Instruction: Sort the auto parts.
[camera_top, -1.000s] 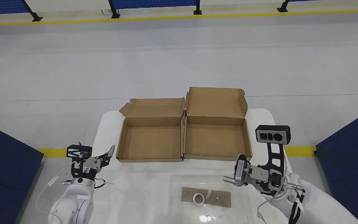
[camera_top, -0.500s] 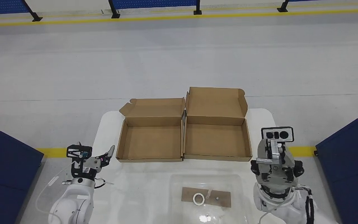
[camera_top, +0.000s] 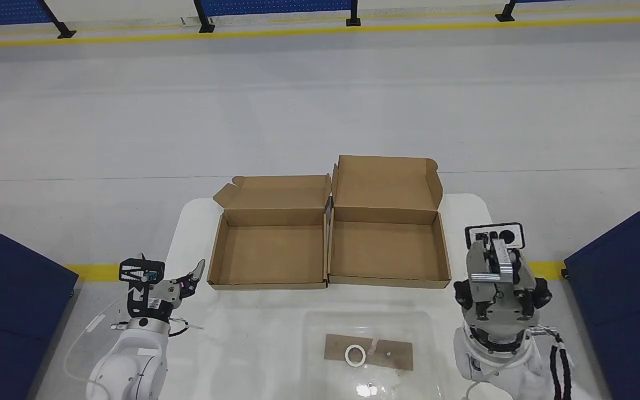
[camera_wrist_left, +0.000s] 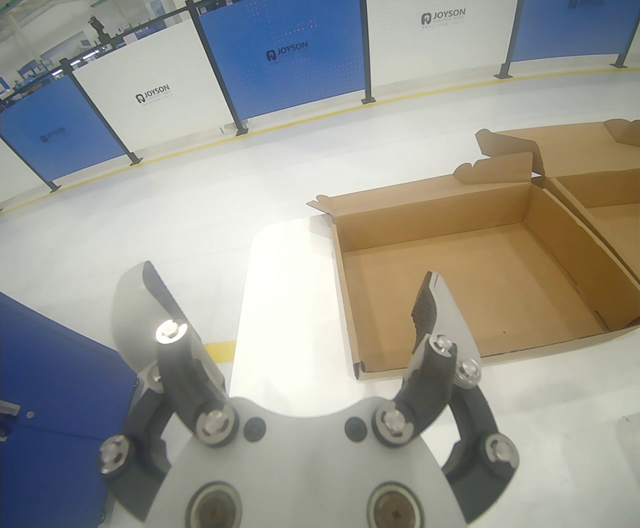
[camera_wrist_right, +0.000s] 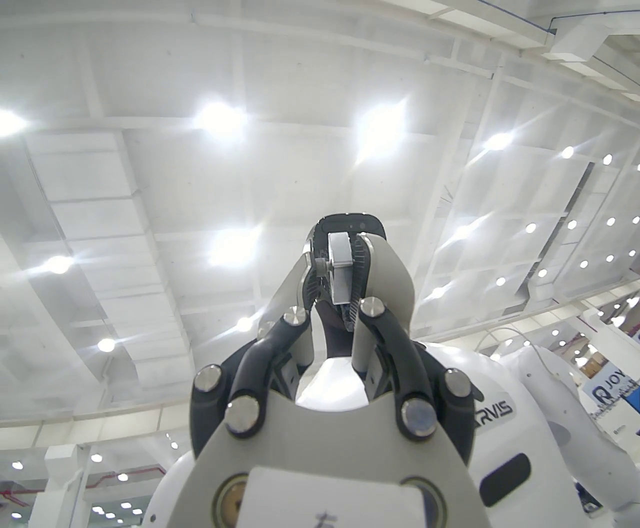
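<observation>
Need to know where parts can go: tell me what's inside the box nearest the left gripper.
Inside that box only bare cardboard floor shows, no parts. In the left wrist view, the left gripper's finger covers a small patch of floor near the front wall.

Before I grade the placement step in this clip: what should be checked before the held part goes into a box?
1. Right gripper shut on the grey part: ok.
2. Part aimed at a box: not ok, the fingers point up at the ceiling.
3. Left cardboard box open, nothing inside: ok.
4. Right cardboard box open, nothing inside: ok.
5. Left gripper open, holding nothing, off to the side of the boxes: ok.
6. Which box this part belongs in: cannot tell.
</observation>
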